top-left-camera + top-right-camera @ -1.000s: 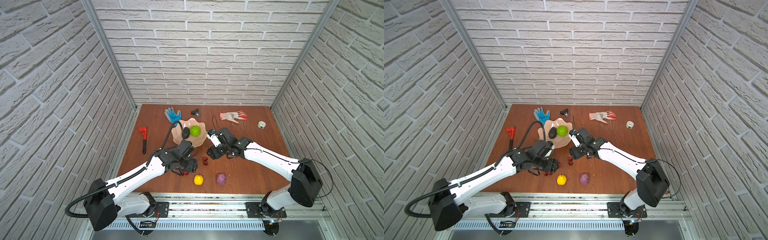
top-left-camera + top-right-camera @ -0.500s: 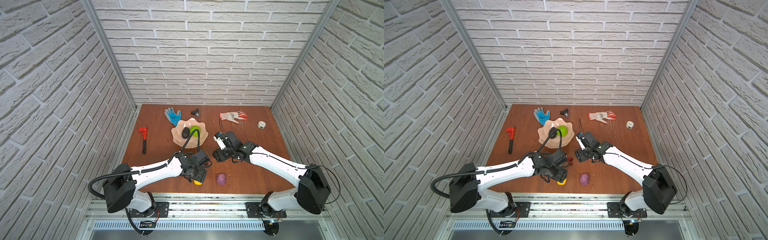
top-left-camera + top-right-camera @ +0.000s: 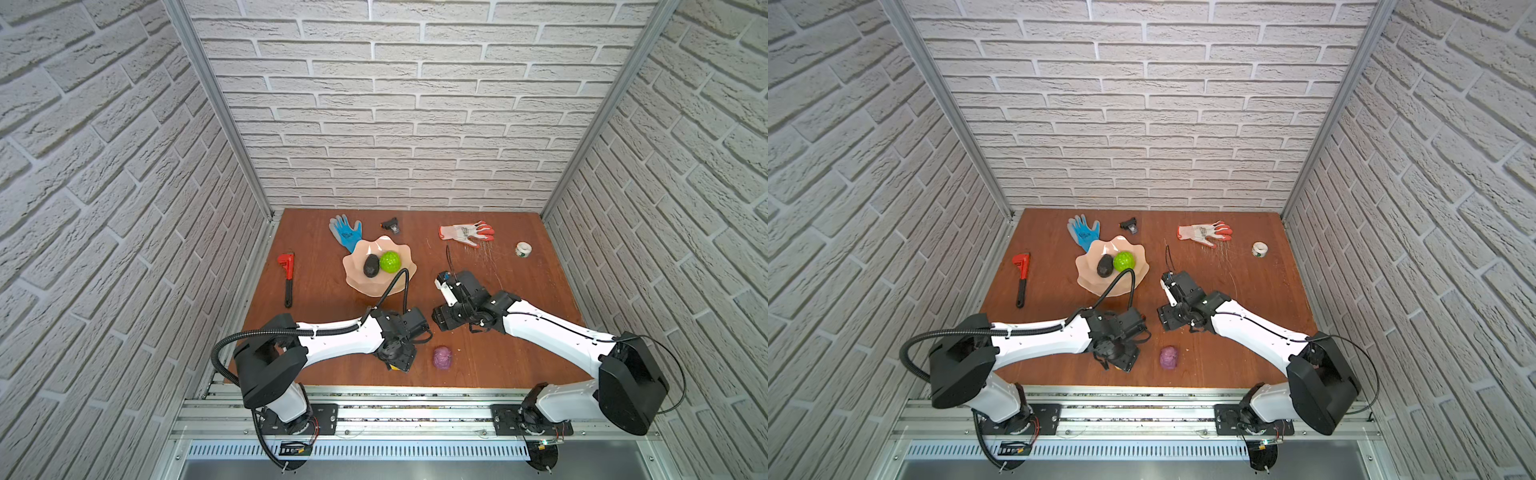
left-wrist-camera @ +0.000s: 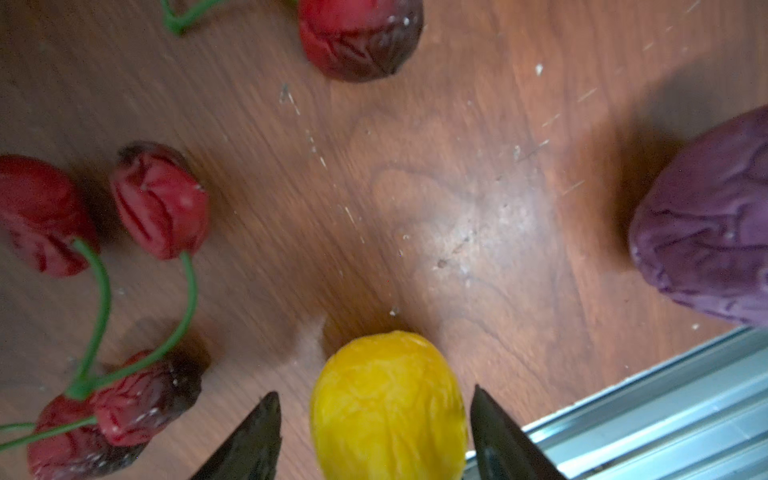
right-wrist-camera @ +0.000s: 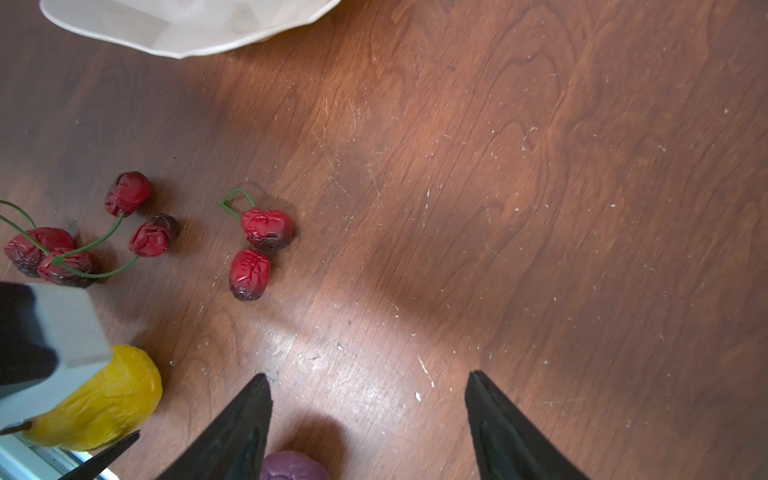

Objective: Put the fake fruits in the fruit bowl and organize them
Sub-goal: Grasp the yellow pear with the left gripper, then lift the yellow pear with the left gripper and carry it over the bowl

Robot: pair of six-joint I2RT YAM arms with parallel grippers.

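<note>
Scuffed worktop, fruit bowl at frame centre holding avocado and green ball, left claw released astride yellow fruit, right claw released above worktop, blue glove print unreadable, purple fruit and red berries outside bowl.

Wood-grain tabletop scuffed w/ specks; yellow fruit wrinkled, matt; berries creased; bowl smooth.

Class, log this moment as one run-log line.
left gripper: open, astride yellow fruit | right gripper: open, empty | fruit bowl: avocado, green ball | table: purple fruit, cherries
</note>
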